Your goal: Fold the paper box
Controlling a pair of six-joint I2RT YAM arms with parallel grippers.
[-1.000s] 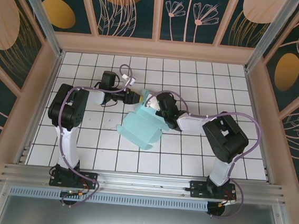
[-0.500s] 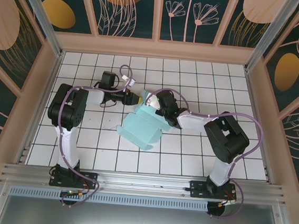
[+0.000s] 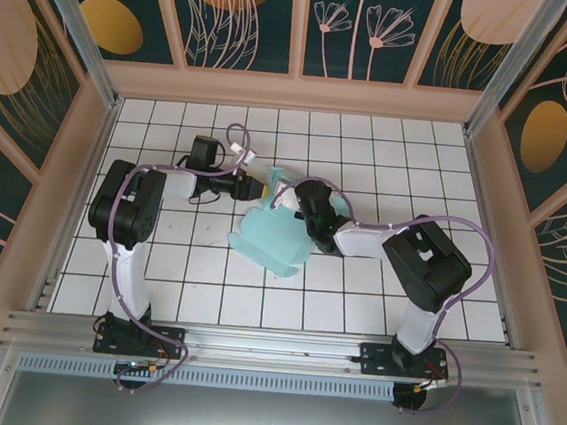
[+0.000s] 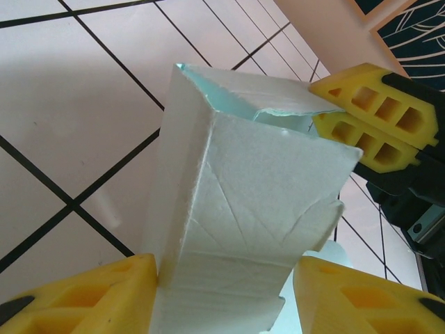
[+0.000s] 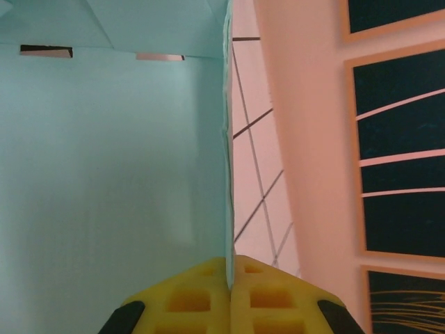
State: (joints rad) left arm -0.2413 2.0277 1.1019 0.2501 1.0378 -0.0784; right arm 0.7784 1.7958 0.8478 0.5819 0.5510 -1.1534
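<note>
- Lying near the middle of the white tiled worktop (image 3: 158, 261), the paper box (image 3: 273, 237) was pale blue and only partly folded.
- Its wide, flat part rested on the tiles on the near side, and one thin part stood up at the far end, between the two arms.
- From the left side, the left gripper (image 3: 263, 185) reached in to the part that stood up.
- In the left wrist view, the box (image 4: 243, 202) looked like a tall folded wall with creases on it, and its top end was open.
- That wall stood between the left gripper (image 4: 222, 292) and its two yellow fingers (image 4: 83, 296), which were spread apart.
- One finger touched the side of the card, and the other was just beside it with a thin gap.
- From the right side, the right gripper (image 3: 290, 195) came in to the same end of the box.
- In the left wrist view, the right gripper (image 4: 316, 104) had its yellow fingers pressed together on a flap at the top of the box.
- In the right wrist view, the thin edge of the box (image 5: 104, 174) ran straight down into the right gripper (image 5: 231, 268), pinched between the two fingers.
- Behind the worktop stood pink walls (image 3: 295, 91) with dark panels and leaf pictures.
</note>
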